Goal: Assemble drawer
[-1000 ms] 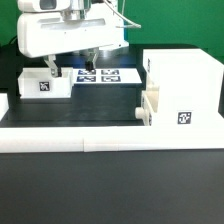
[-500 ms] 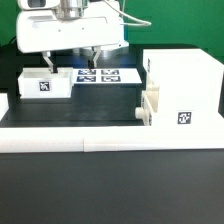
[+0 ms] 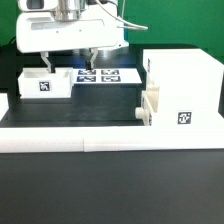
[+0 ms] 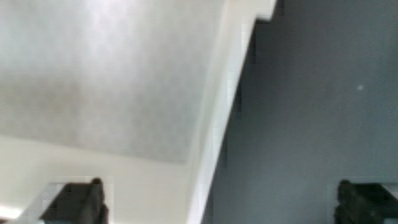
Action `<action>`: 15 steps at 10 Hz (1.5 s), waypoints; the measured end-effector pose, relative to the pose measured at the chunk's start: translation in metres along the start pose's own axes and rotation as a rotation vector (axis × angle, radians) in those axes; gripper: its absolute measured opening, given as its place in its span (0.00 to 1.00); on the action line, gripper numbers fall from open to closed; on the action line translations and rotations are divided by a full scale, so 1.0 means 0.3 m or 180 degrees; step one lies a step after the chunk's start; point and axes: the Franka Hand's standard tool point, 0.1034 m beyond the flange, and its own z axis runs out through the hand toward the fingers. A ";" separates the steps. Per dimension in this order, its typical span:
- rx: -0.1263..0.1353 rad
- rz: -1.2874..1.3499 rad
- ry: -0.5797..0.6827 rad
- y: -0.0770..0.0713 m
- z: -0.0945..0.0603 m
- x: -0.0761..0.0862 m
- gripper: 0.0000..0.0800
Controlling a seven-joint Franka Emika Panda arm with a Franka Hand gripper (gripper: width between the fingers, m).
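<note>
The drawer's tall white shell (image 3: 185,88) stands at the exterior view's right. One small tray (image 3: 149,106) sits part-way in its lower opening. The second tray (image 3: 44,84), with a tag on its front, lies loose at the exterior view's left. My gripper (image 3: 70,60) hangs open and empty just above this loose tray's right side. In the wrist view my gripper (image 4: 222,203) shows both dark fingertips wide apart. One is over a white tray surface (image 4: 107,90) and the other over the dark table (image 4: 320,110).
The marker board (image 3: 103,75) lies flat behind the gripper. A long low white border wall (image 3: 110,141) runs along the front of the black table, with a short piece at the exterior view's left edge (image 3: 4,103).
My gripper has shifted slightly toward the exterior view's left. It stays open. The trays and shell have not moved.
</note>
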 end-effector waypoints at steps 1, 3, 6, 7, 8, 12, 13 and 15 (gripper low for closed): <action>-0.0005 -0.0011 -0.0013 -0.009 0.012 -0.034 0.81; -0.0030 0.0020 0.0005 -0.001 0.053 -0.065 0.81; -0.0022 0.0063 -0.0018 0.006 0.108 -0.089 0.81; -0.0020 0.0064 -0.0023 0.005 0.114 -0.093 0.81; -0.0033 0.0072 -0.0006 0.009 0.116 -0.096 0.81; -0.0032 0.0061 -0.0006 0.002 0.119 -0.097 0.67; -0.0032 0.0061 -0.0006 0.002 0.119 -0.096 0.50; -0.0032 0.0061 -0.0005 0.003 0.119 -0.096 0.27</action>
